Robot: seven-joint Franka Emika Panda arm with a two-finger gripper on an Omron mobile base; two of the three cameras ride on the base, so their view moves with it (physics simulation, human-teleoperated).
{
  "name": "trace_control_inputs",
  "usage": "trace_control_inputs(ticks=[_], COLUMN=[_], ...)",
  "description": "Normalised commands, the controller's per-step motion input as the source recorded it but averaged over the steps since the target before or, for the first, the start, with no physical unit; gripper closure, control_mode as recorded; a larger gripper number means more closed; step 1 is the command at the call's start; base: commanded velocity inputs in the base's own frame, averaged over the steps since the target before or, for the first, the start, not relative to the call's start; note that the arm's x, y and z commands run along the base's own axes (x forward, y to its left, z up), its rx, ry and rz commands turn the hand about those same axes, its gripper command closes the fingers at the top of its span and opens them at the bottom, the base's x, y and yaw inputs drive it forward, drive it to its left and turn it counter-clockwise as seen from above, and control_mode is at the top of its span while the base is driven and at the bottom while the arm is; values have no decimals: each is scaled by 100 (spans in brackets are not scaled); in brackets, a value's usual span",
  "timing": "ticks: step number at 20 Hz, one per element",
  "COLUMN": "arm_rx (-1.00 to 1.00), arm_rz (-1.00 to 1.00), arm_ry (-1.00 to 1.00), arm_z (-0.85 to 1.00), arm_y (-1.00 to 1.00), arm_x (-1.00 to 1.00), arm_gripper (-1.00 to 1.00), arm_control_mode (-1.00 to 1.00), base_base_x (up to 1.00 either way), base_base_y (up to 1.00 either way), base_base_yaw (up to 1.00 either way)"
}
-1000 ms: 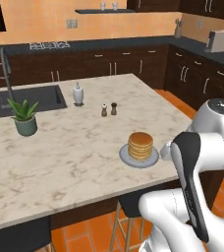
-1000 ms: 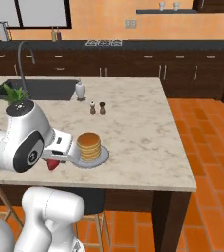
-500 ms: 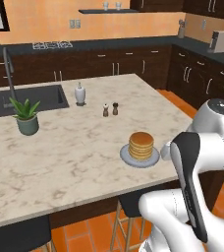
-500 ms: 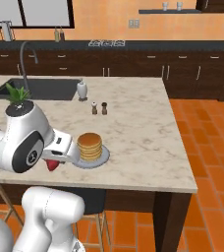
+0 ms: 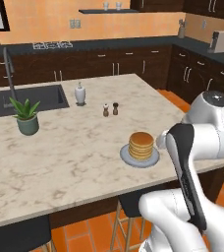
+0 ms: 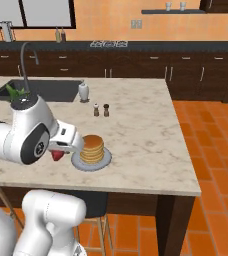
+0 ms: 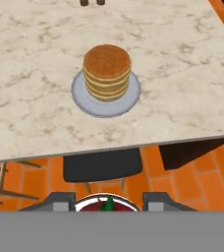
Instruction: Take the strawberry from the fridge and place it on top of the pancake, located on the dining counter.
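Red berry pinched, short of the pancake

Red strawberry held between the jaws of the gripper, pinched tight, just off the near edge of the beige dining counter. Golden pancake stacked on grey plate, near that edge. Beside the plate in right base view, not over it. Salt and pepper shakers farther back, potted plant by the sink.

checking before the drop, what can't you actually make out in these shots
- Gripper, hand view: fingertips cut off by the bottom edge.
- Small red strawberry, right base view: mostly hidden behind the white arm; grip contact unclear.
- Round grey plate under the golden-brown pancake stack, left base view: middle covered by the pancakes.
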Motion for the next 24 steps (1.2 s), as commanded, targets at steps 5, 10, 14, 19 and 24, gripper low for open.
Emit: trace_control_inputs(ticks=[5,10,14,19,24], arm_rx=[-4,2,2,0,0], arm_rz=[5,0,0,3,3], arm_ry=[0,7,18,20,4], arm_z=[31,-29,-72,-50,-15], arm_y=[54,-22,-38,-5,12], arm_x=[100,100,100,100,100], arm_gripper=[100,100,100,100,100], arm_control_mode=[-100,-100,-100,-100,-100], base_base_x=[0,0,0,0,0], base_base_y=[0,0,0,0,0], base_base_yaw=[0,0,0,0,0])
